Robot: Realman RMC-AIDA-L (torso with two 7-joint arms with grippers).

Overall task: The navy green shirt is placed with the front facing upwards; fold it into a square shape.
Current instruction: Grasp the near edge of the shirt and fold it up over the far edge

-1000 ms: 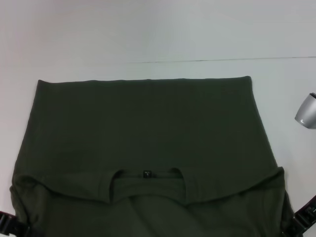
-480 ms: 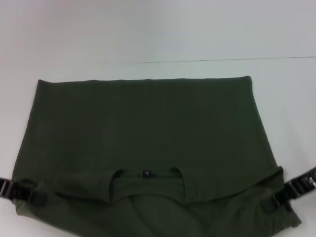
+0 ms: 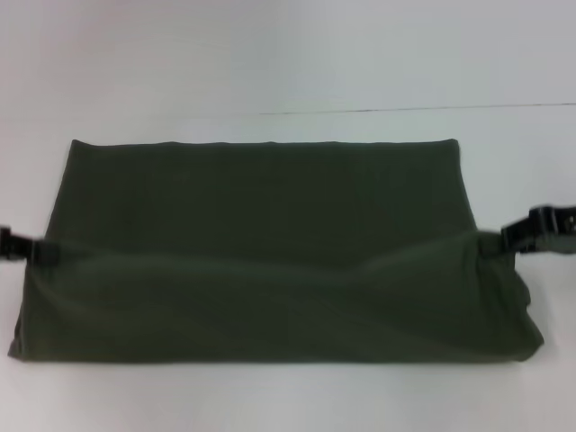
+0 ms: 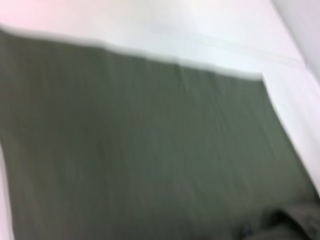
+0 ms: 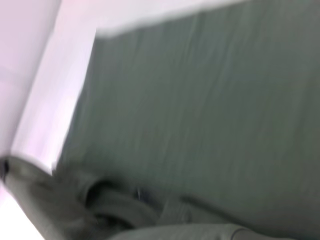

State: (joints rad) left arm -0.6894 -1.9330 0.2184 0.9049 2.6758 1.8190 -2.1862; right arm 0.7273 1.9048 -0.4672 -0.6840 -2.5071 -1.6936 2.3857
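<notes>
At 9 and 3 o'clock, the left end effector [image 3: 20, 247] and right end effector [image 3: 537, 230] pinch the navy green shirt [image 3: 270, 243] edges, lifting the near layer over to halve it on the desk [image 3: 288, 54].

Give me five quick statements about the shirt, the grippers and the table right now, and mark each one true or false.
1. The navy green shirt shows only plain green fabric in the head view. True.
2. The "FREE!" chest print faces up. False: no print is visible.
3. The left gripper and right gripper sit at opposite side edges of the shirt. True.
4. The collar and its label are exposed in the head view. False: a folded layer covers that area.
5. The shirt lies on a dark table. False: the table is white.
</notes>
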